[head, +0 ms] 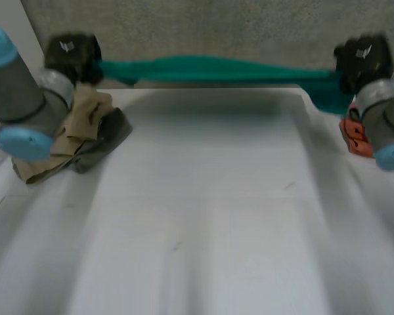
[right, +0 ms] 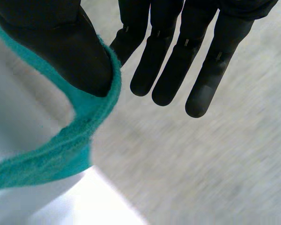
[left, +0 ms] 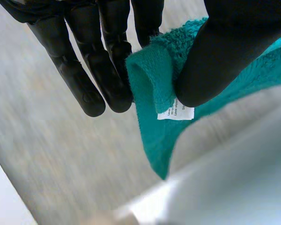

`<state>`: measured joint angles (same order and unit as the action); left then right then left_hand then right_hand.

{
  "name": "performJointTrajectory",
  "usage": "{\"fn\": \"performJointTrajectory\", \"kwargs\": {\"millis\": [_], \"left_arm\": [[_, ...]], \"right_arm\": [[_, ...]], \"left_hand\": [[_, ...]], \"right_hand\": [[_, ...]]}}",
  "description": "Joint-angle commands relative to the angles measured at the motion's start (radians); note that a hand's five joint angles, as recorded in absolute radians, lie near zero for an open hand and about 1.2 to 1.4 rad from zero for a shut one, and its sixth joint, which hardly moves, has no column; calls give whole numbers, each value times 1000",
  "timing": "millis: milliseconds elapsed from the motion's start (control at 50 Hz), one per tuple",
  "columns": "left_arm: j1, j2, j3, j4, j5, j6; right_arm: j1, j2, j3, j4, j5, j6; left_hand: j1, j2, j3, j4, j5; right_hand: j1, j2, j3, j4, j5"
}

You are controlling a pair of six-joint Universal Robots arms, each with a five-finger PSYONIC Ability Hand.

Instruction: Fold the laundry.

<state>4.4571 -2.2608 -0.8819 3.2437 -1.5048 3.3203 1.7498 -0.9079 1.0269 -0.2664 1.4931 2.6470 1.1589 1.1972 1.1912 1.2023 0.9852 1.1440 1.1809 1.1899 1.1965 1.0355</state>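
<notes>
The teal towel (head: 217,70) is stretched like a thin band, left hand (head: 72,56) and right hand (head: 362,58) each pinching one end

The white table (head: 203,216) spreads out before me, matt and pale, under soft, even light that leaves only faint streaks on it. Past its far edge, beyond my left hand (head: 72,56) and my right hand (head: 362,59), lies a grey speckled floor (head: 217,29), perhaps carpet. Under the fingertips of each hand that grey surface meets the table's white edge.
</notes>
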Motion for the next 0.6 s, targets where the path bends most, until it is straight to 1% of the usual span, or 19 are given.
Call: {"fn": "performJointTrajectory", "kwargs": {"millis": [20, 100, 120, 180, 200, 240, 260, 280, 320, 340, 380, 400, 440, 500, 520, 600], "left_arm": [[7, 15, -213, -45, 21, 94], [17, 107, -348, -140, 63, 156], [22, 153, -397, -194, 75, 192], [30, 217, -474, -297, 80, 266], [34, 260, -526, -373, 78, 327], [45, 302, -580, -444, 81, 390], [63, 337, -629, -505, 84, 447], [74, 351, -653, -528, 87, 474], [91, 379, -696, -561, 100, 522], [102, 391, -732, -574, 113, 560], [108, 391, -756, -576, 123, 587], [110, 382, -740, -567, 130, 596], [106, 366, -704, -547, 130, 584], [91, 308, -620, -521, 114, 486], [80, 281, -571, -513, 106, 431], [53, 193, -425, -475, 77, 291]], "right_arm": [[-33, 17, 162, 120, -5, -47], [-56, -26, 254, 242, 2, -126], [-76, -66, 295, 304, 9, -177], [-110, -146, 369, 416, 22, -275], [-137, -199, 424, 497, 21, -354], [-165, -247, 484, 573, 16, -439], [-179, -265, 508, 605, 13, -485], [-199, -298, 554, 645, 7, -578], [-216, -322, 581, 644, -5, -663], [-217, -327, 591, 616, -10, -723], [-213, -327, 587, 573, -14, -728], [-202, -324, 570, 512, -11, -698], [-194, -316, 549, 469, -11, -668], [-167, -283, 493, 385, -25, -584], [-150, -257, 463, 348, -33, -540], [-107, -168, 375, 236, -39, -444]], "left_hand": [[237, 199, 205, 194, 237], [237, 199, 205, 194, 237], [237, 199, 205, 194, 237], [237, 199, 205, 194, 237], [237, 199, 205, 194, 237], [237, 199, 205, 194, 237], [237, 199, 205, 194, 237], [237, 199, 205, 194, 237], [237, 199, 205, 194, 237], [237, 199, 205, 194, 237], [237, 199, 205, 194, 237], [237, 199, 205, 194, 237], [237, 199, 205, 194, 237], [237, 199, 205, 194, 237], [237, 199, 205, 194, 237], [237, 199, 205, 194, 237]], "right_hand": [[252, 215, 206, 200, 186], [252, 215, 206, 200, 186], [252, 215, 206, 200, 186], [252, 215, 206, 200, 186], [252, 215, 206, 200, 186], [252, 215, 206, 200, 186], [252, 215, 206, 200, 186], [252, 215, 206, 200, 186], [252, 215, 206, 200, 186], [252, 215, 206, 200, 186], [252, 215, 206, 200, 186], [252, 215, 206, 200, 186], [252, 215, 206, 200, 186], [252, 215, 206, 200, 186], [252, 215, 206, 200, 186], [252, 215, 206, 200, 186]]}}
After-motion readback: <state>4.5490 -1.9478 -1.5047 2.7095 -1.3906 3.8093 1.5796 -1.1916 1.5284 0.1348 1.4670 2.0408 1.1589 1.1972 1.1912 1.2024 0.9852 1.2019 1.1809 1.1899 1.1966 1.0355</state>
